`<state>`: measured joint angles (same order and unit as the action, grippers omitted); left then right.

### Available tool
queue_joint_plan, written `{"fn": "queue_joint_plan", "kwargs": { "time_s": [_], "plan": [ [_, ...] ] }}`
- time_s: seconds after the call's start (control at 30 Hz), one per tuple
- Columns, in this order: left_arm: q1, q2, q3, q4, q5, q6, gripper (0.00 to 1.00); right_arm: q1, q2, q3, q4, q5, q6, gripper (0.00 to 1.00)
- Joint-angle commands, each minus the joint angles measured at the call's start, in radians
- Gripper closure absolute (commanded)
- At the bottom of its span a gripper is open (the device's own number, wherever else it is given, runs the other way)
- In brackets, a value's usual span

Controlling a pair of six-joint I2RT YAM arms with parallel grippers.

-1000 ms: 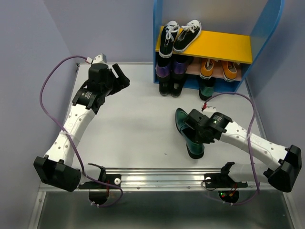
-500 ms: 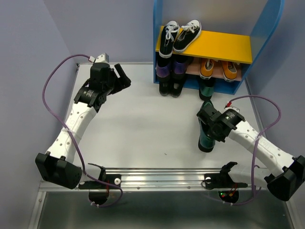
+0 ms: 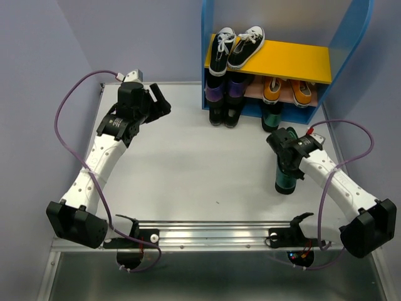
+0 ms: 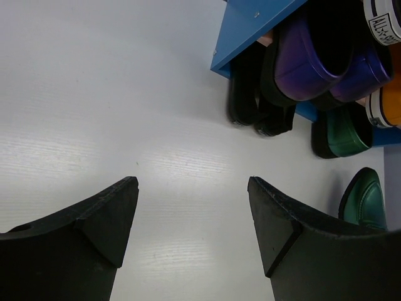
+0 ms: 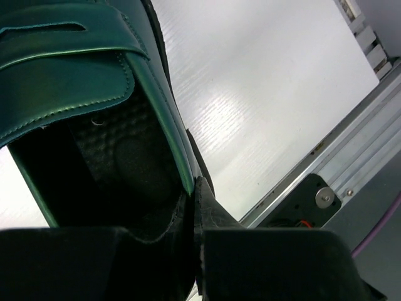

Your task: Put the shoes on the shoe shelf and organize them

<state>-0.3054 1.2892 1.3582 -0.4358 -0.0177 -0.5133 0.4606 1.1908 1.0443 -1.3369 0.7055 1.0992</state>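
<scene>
Where the two arms are bolted at its near edge, the grey table (image 3: 188,157) carries the shoe shelf (image 3: 205,56) at its far right corner, blue sides upright against the back wall. The left arm (image 3: 103,153) extends along the left side of the table toward the far left corner; the right arm (image 3: 338,185) reaches inward from the near right. The yellow upper board (image 3: 294,59) holds a pair of black sneakers (image 3: 237,44) with white laces at its left end. The lower board (image 3: 255,89) holds the purple shoes (image 3: 225,91) on the left and the orange sneakers (image 3: 287,91) on the right, side by side. The black low shoes (image 3: 224,116) stand together on the table at the foot of the shelf, just below the purple pair. A second green loafer (image 3: 270,118) sits at the foot of the shelf, just beside the black pair and below the orange sneakers. The green loafer (image 3: 285,179) is in front of the shelf's right end, well apart from it, roughly level, sole down, with its toe toward the shelf; whether it touches the surface cannot be determined. The right gripper (image 3: 287,145) is clamped on this loafer, and the right wrist view shows the fingers (image 5: 207,226) pinched tight on the heel rim. The left gripper (image 3: 160,100) stands wide apart and holds nothing, with bare table between its fingers (image 4: 106,213)
</scene>
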Motion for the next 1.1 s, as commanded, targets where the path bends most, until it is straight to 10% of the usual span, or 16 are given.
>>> {"fn": "queue_joint_plan", "kwargs": {
  "time_s": [0.0, 1.07],
  "plan": [
    [0.014, -0.027, 0.019, 0.026, -0.027, 0.024, 0.18, -0.075, 0.003, 0.059, 0.169, 0.094, -0.146, 0.99],
    [0.055, -0.044, 0.010, 0.011, -0.034, 0.024, 0.19, -0.384, 0.154, 0.080, 0.752, -0.055, -0.561, 0.99]
  ]
}}
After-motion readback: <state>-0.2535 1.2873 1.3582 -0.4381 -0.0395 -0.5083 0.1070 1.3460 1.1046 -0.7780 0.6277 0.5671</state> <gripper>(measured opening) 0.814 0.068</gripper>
